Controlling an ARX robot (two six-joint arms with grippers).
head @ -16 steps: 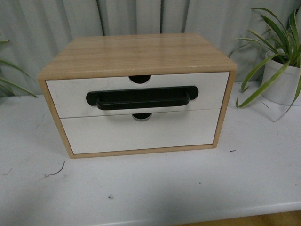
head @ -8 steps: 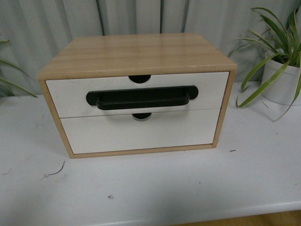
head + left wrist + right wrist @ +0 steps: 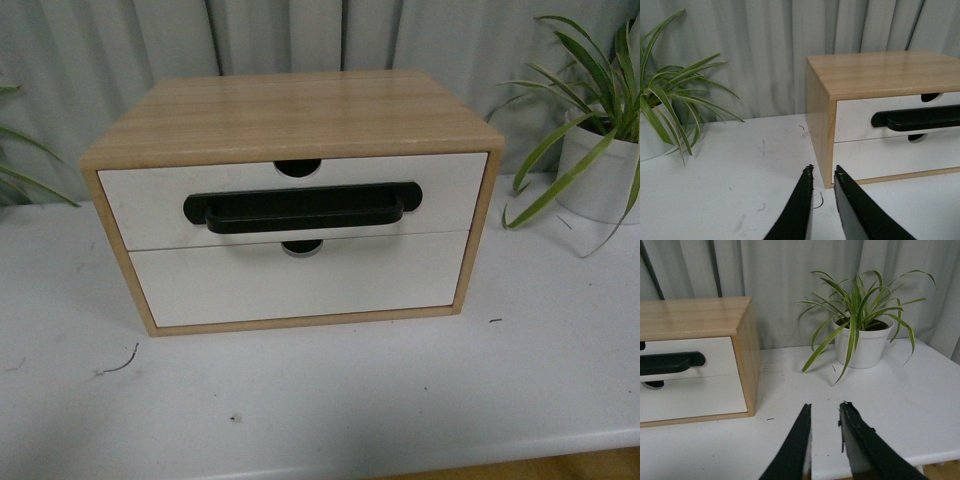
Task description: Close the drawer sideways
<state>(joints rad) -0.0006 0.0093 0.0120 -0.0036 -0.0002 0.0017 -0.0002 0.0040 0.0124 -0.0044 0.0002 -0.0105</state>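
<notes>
A wooden cabinet stands on the white table. Its upper drawer has a white front, a long black bar handle and a semicircular notch in its top edge; its front sits level with the cabinet's frame. Below it is a plain white drawer front. The drawer also shows in the left wrist view and the right wrist view. My left gripper is partly open and empty, low over the table near the cabinet's left front corner. My right gripper is partly open and empty, right of the cabinet. Neither arm shows in the front view.
A potted spider plant in a white pot stands right of the cabinet, also in the right wrist view. Another plant stands left of it. Grey curtains hang behind. The table's front edge is near.
</notes>
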